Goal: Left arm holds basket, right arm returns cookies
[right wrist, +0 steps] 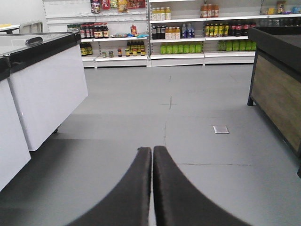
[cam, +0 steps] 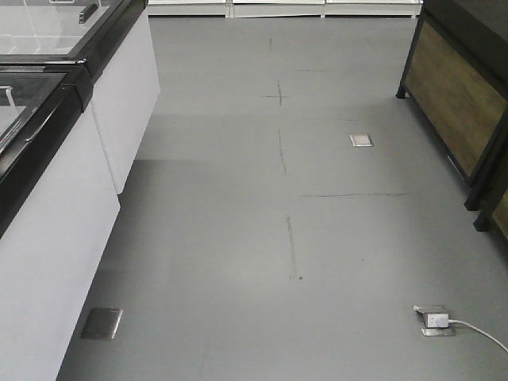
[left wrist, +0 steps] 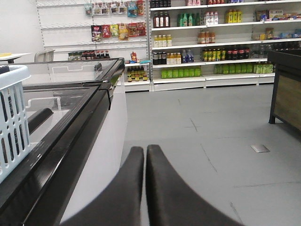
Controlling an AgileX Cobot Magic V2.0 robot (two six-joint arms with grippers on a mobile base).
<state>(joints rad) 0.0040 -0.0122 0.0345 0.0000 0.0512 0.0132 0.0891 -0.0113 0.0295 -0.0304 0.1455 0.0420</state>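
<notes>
The light-blue basket [left wrist: 11, 120] shows only at the left edge of the left wrist view, resting on top of the chest freezer [left wrist: 70, 117]. My left gripper [left wrist: 145, 151] is shut with nothing in it, held over the floor to the right of the freezer and apart from the basket. My right gripper [right wrist: 152, 151] is also shut and empty, pointing down the aisle above the grey floor. The cookies are out of view. Neither arm appears in the front view.
White chest freezers [cam: 71, 159] with black rims line the left side. A dark wood-panelled display stand [cam: 464, 95] is on the right. Stocked shelves [right wrist: 188, 37] close the far end of the aisle. A floor socket with a white plug and cable [cam: 436, 319] lies at lower right.
</notes>
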